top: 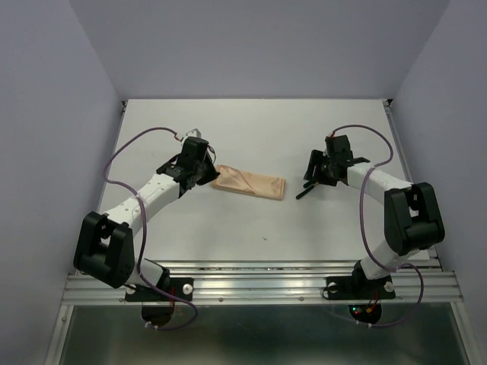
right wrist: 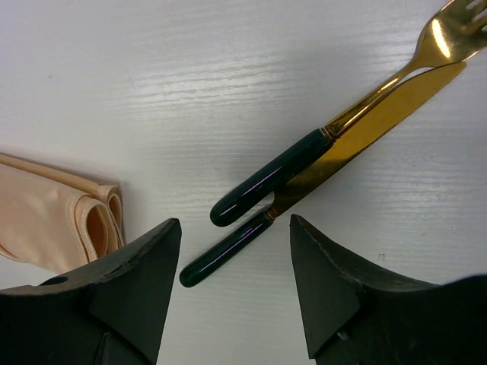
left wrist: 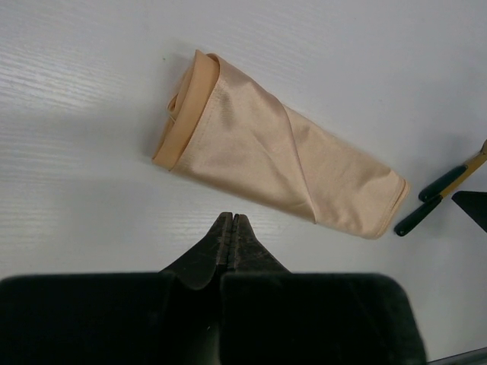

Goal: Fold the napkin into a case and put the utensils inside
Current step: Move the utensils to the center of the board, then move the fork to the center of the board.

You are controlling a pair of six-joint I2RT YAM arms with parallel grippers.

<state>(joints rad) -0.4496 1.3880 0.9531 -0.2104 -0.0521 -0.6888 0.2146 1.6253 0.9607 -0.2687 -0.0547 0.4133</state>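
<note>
1. Left arm (top: pixel 152 190) reached in from the left, with the left gripper (top: pixel 199 175) raised by the left end of the case (top: pixel 249 183). Its jaws were pressed together and held nothing.
2. Right arm (top: pixel 373 182) bent inward. The right gripper (top: pixel 313 178) hung over the utensils (top: pixel 303 192) with jaws spread wide, gripping nothing.
3. Case lay flat mid-table (top: pixel 251 129), with the utensils just beside its right end and not touching it.
4. Only the right wrist view showed a fork (right wrist: pixel 380 84) and knife (right wrist: pixel 358 141) lying against each other, dark handles between the fingers.
5. The left wrist view and the top view showed the case's diagonal crease.
</note>
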